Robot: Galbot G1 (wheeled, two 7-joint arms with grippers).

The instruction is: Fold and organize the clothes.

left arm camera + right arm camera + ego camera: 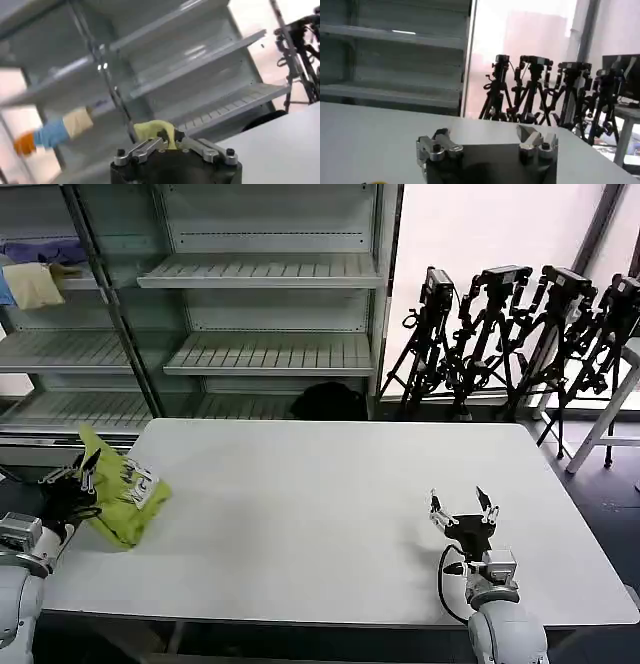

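Lime T-shirt (120, 496) sits bunched at lower left of frame, on the white surface (320, 514) edge, clamped in left gripper (88, 469) jaws. Right gripper (462, 509) at lower right, jaws spread, w/ nothing in them.

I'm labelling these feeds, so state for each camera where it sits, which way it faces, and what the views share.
Head view: on the robot's head, looking forward and down at the white table; the left tool grips the lime T-shirt at the table's left edge, and the right tool waits open.
Left wrist view: on the left arm, facing the shelving, with T-shirt fabric pinched in its tool.
Right wrist view: on the right arm, facing the tripods across the table.
Shared: table, shelving, tripods.
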